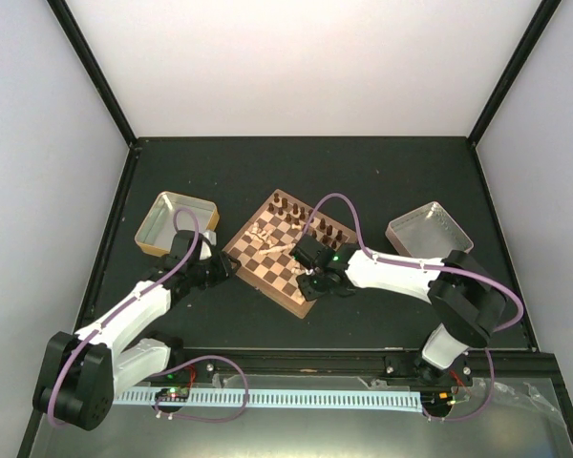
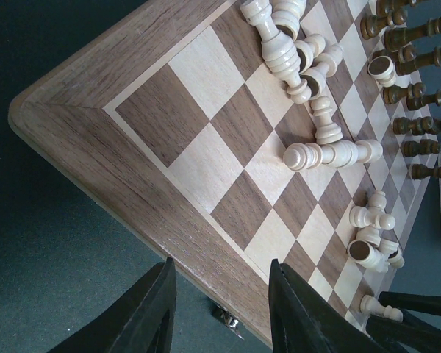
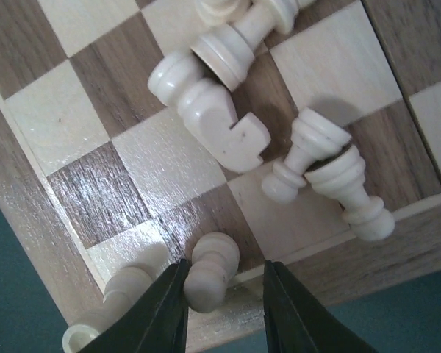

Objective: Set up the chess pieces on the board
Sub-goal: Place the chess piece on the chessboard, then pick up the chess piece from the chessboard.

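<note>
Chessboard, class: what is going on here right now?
Setup is only partly done. The dark pieces stand along the far edge of the board, while most pale pieces lie toppled on the squares. The right gripper straddles one pale pawn at the board's edge, jaws not tight on it. The left gripper hovers open and empty by a corner.

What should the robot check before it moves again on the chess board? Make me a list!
1. Empty left gripper: ok. Its jaws are apart with nothing between them, at a corner of the board.
2. A piece inside the right gripper: ok. A pale pawn sits between its fingers, with a gap on one side.
3. That pawn standing up: cannot tell.
4. Other pale pieces standing: not ok. Many lie toppled on the board.
5. Rows of dark pieces: ok. They are lined up along one edge.
</note>
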Controlling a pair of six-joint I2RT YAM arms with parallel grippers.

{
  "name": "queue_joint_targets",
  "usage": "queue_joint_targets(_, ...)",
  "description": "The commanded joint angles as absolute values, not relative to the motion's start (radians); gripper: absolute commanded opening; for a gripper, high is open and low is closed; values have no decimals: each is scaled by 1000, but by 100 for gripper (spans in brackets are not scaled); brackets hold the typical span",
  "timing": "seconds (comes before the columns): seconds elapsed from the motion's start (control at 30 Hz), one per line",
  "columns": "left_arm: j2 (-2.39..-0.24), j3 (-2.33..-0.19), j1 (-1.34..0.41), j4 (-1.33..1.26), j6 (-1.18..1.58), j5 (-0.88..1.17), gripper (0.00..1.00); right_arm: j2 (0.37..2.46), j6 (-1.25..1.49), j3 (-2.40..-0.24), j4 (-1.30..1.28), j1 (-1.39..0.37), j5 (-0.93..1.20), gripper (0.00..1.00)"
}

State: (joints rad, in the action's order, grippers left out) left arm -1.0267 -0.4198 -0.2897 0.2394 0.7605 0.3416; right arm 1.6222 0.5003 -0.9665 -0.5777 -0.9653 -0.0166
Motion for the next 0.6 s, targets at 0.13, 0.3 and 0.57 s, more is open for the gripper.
queue_joint_targets(0.13, -1005, -438, -295, 244, 745, 350, 40, 1553, 507, -1020, -648, -969, -62, 39)
queue_joint_targets(0.3, -987, -460, -295, 262, 721, 354, 43, 1486, 553, -1035, -649, -963, -159, 40)
queue_joint_targets(0.57, -926, -508, -295, 281, 665, 380, 56, 1533, 586, -1101, -596, -910, -228, 40)
